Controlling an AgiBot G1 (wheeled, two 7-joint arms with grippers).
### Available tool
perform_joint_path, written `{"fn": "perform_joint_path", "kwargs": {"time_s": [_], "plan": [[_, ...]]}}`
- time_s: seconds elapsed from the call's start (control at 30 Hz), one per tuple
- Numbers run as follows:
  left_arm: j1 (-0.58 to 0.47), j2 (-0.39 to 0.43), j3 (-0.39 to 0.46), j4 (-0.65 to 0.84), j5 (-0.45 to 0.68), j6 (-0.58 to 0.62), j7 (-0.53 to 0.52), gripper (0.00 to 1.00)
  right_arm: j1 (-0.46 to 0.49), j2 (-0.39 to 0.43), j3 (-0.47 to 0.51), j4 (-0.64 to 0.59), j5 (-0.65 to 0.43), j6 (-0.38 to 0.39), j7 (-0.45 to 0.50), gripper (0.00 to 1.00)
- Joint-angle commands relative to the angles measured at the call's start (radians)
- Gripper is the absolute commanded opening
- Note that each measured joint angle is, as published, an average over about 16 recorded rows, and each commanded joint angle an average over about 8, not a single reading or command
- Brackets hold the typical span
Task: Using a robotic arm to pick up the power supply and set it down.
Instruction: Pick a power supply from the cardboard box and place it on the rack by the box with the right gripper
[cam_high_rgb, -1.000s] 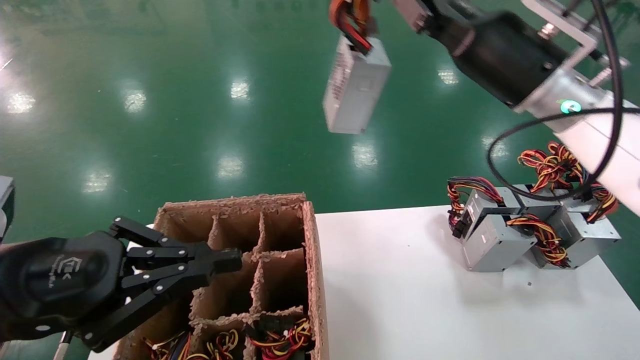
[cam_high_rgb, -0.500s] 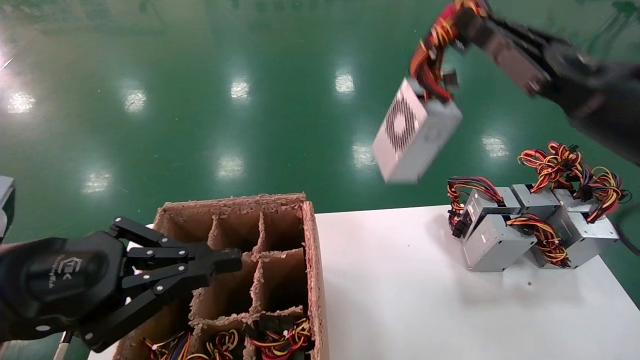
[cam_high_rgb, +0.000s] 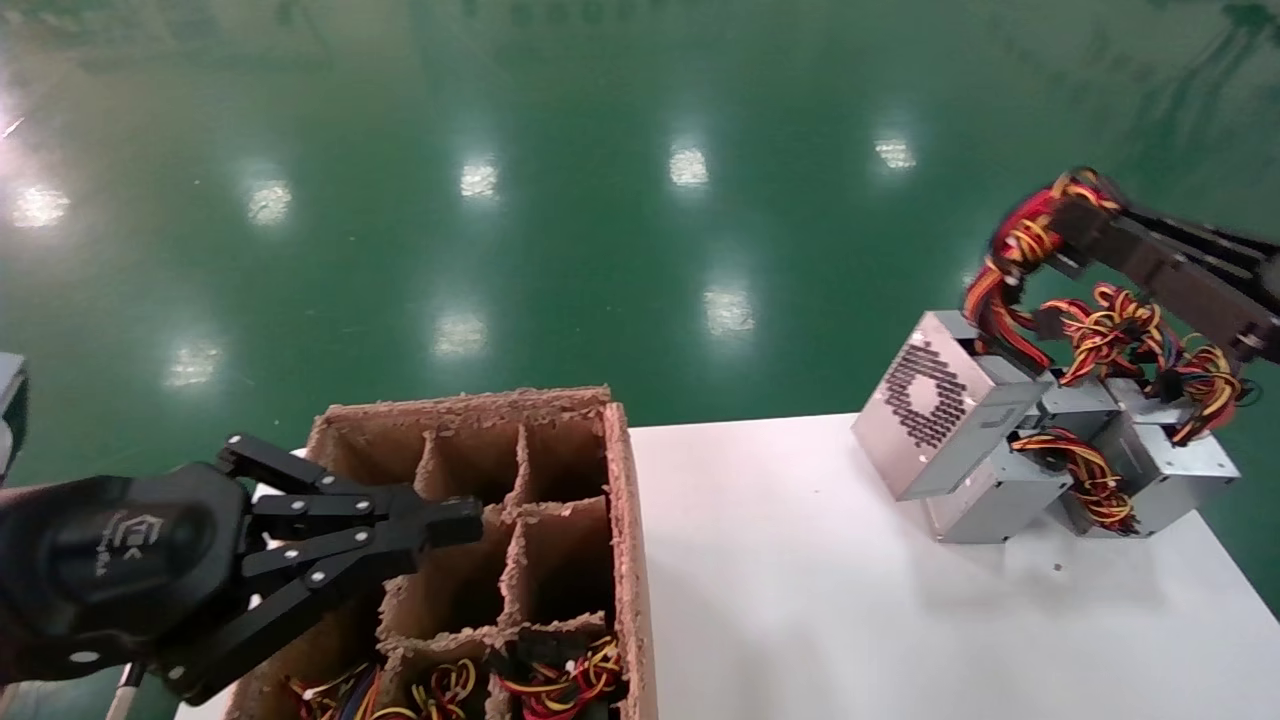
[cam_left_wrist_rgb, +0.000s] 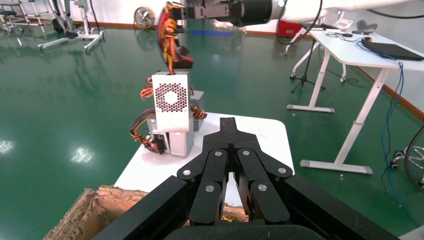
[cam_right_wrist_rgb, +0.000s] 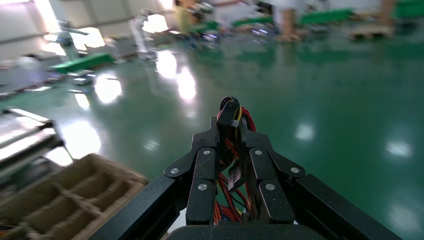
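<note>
Right gripper (cam_high_rgb: 1075, 215) is clenched on the power supply (cam_high_rgb: 945, 405)'s wire bundle (cam_high_rgb: 1005, 270), arm mostly cut off. Left gripper (cam_high_rgb: 455, 520) sits clenched over the cardboard box (cam_high_rgb: 625, 520).

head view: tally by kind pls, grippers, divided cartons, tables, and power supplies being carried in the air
grippers: 2, left gripper and right gripper
divided carton: 1
table: 1
carried power supply: 1, hanging by its wires from the right jaws
total: 5
</note>
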Motion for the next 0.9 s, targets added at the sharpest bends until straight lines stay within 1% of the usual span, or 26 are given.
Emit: {"fn": "perform_joint_path", "kwargs": {"time_s": [0.03,0.27,0.47,0.7,0.9], "plan": [[0.0,0.0,0.0,0.0,0.0,0.0,0.0,0.0,-0.03,0.057,-0.003,0.058,0.022,0.051,-0.001,0.0],[0.0,0.0,0.0,0.0,0.0,0.0,0.0,0.0,-0.096,0.234,-0.023,0.198,0.144,0.217,-0.053,0.0],[0.0,0.0,0.0,0.0,0.0,0.0,0.0,0.0,-0.123,0.363,-0.069,0.281,0.274,0.322,-0.128,0.0],[0.0,0.0,0.0,0.0,0.0,0.0,0.0,0.0,-0.113,0.492,-0.169,0.345,0.418,0.383,-0.229,0.0],[0.0,0.0,0.0,0.0,0.0,0.0,0.0,0.0,-0.075,0.551,-0.273,0.363,0.519,0.396,-0.327,0.0]]}}
